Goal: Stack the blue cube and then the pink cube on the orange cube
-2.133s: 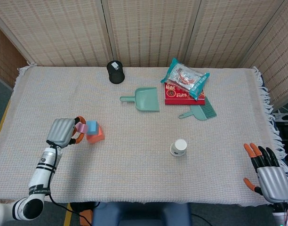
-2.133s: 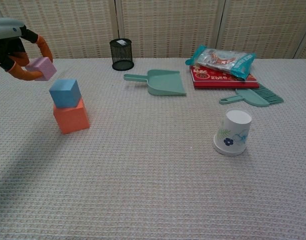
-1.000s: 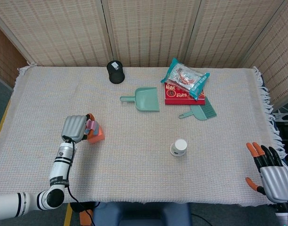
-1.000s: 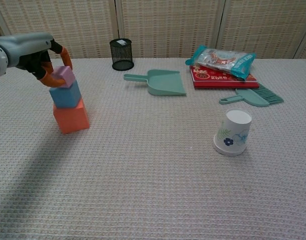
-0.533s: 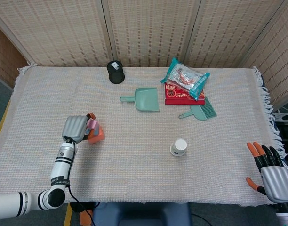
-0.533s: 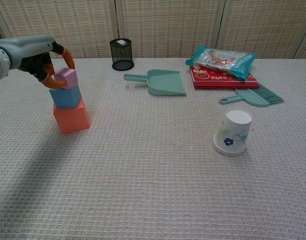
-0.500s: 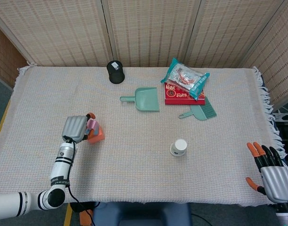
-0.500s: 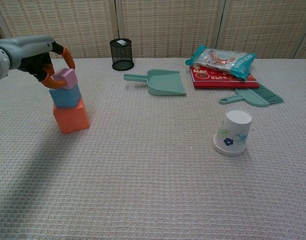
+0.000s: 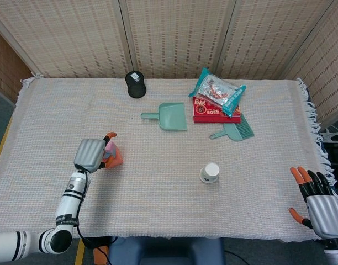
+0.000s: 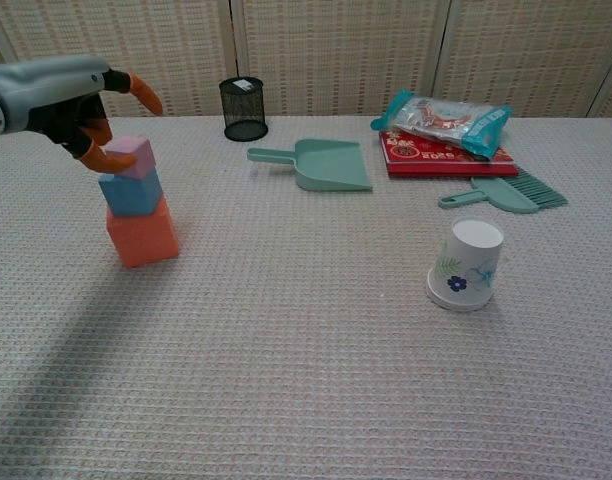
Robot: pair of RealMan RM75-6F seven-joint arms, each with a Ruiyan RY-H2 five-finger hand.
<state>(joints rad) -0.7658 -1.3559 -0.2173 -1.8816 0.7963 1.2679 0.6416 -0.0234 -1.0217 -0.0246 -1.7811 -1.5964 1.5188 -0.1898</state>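
With the pink cube [image 10: 128,157] sitting on the blue cube [image 10: 131,192] atop the orange cube [image 10: 142,235], your left hand [image 10: 61,98] is spreading wide beside it, one fingertip possibly touching, risking toppling the stack.

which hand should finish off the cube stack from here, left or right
Left. The left hand is right beside the pink cube, which sits on the blue cube over the orange cube, fingers spread. The right hand hangs off the table's far right edge.
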